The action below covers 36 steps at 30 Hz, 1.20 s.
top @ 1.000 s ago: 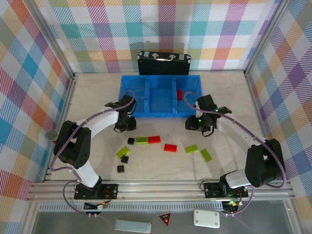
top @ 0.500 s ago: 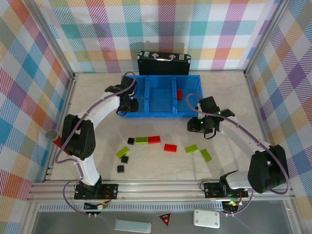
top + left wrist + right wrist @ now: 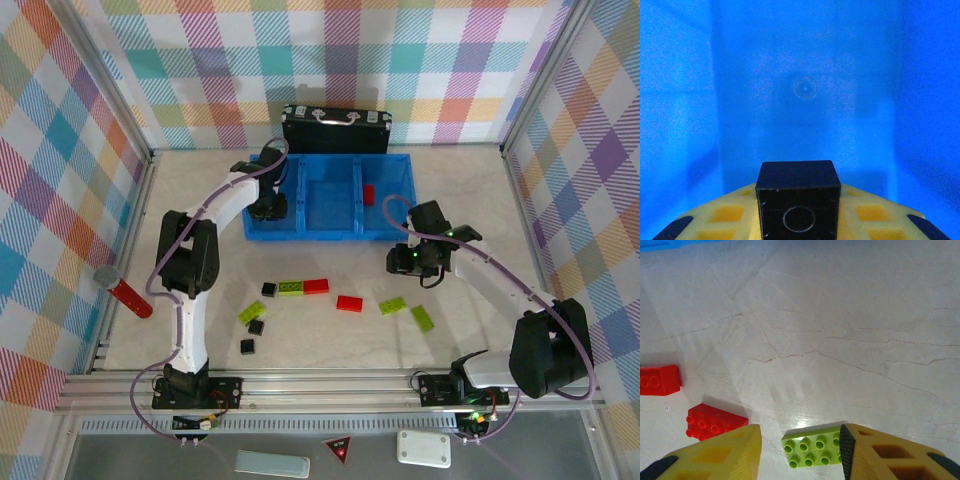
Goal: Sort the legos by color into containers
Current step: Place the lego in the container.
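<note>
Jaws of the left gripper point(image 3: 268, 207) are clamped on a black lego point(image 3: 798, 197), which I see hanging over the floor of the blue tray's point(image 3: 330, 236) left compartment. My right gripper point(image 3: 407, 262) hovers above the table point(image 3: 840, 315) with its jaws partly apart and empty. Between its fingers the wrist feed shows a lime lego point(image 3: 810, 450) lying flat, a red brick point(image 3: 715, 421) near it. One red lego point(image 3: 368, 193) lies in the right compartment.
</note>
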### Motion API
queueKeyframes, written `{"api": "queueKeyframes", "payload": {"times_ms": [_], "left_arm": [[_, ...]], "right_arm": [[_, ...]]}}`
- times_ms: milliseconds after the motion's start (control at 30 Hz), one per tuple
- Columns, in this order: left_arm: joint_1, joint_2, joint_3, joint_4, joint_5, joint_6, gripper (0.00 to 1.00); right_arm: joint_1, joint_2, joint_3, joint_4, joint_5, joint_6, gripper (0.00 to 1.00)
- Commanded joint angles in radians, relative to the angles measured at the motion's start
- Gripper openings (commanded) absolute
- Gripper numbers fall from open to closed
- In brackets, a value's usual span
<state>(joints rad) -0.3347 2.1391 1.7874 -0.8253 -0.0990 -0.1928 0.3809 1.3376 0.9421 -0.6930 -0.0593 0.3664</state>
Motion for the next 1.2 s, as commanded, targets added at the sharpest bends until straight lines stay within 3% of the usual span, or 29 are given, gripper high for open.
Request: {"api": "queueKeyframes", "payload": {"times_ms": [0,333,667,1167], "left_arm": [[0.013,0.034,0.035,-0.06,-0.003,0.029,0.32],[0.013,0.074,0.021,-0.058,0.073,0.019,0.34],[0.013,0.074,0.024,-0.061,0.09,0.013,0.43],[0.013,0.003,0.029,-0.077,0.098,0.006,0.45]], "right_arm": [[0.007,-0.025,-0.007,-0.024,0.012,0.005,0.47],[0.007,-0.022,-0.008,-0.021,0.004,0.01,0.47],[0.007,-0.025,0.001,-0.022,0.008,0.013,0.47],[0.008,-0.044,0.006,-0.033,0.009,0.008,0.47]]}}
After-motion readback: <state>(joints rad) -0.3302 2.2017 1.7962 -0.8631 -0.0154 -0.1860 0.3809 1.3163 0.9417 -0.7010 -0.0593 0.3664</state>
